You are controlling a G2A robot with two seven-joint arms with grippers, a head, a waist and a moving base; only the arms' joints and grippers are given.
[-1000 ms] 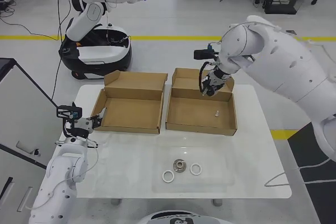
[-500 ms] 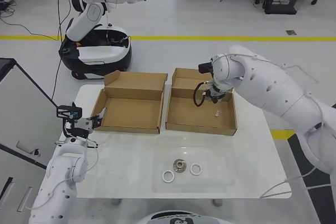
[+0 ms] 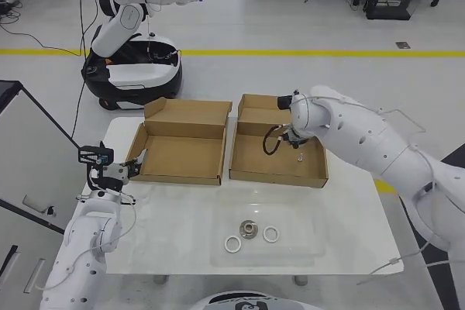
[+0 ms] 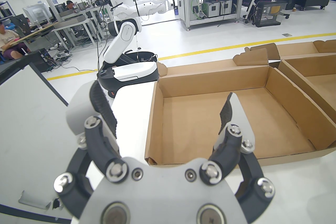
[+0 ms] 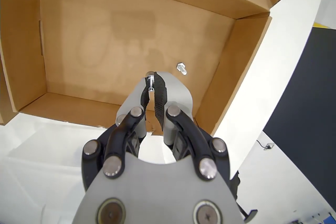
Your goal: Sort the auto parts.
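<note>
My right gripper [image 5: 153,79] hangs over the right cardboard box [image 5: 23,46], shut on a small silver bolt [image 5: 150,76] whose threaded end shows between the pads. A second bolt [image 5: 181,68] lies on that box's floor near the side wall; the top view has it as a bolt [image 3: 300,157] beside the right arm [image 3: 325,128]. Two white rings [image 3: 233,245] [image 3: 271,233] and a metal hub [image 3: 249,229] lie near the table's front edge. My left gripper [image 4: 168,107] stands open and holds nothing at the left box's [image 4: 288,109] near corner.
The left box [image 3: 178,151] and right box [image 3: 240,155] sit side by side at the back of the white table [image 3: 349,225]. A clear plastic tray [image 3: 294,248] lies under the front parts. Another robot's base [image 3: 136,74] stands behind the table.
The right arm has swung down and inward over the right box, with its gripper lower and nearer the box's middle. The left arm has kept still.
</note>
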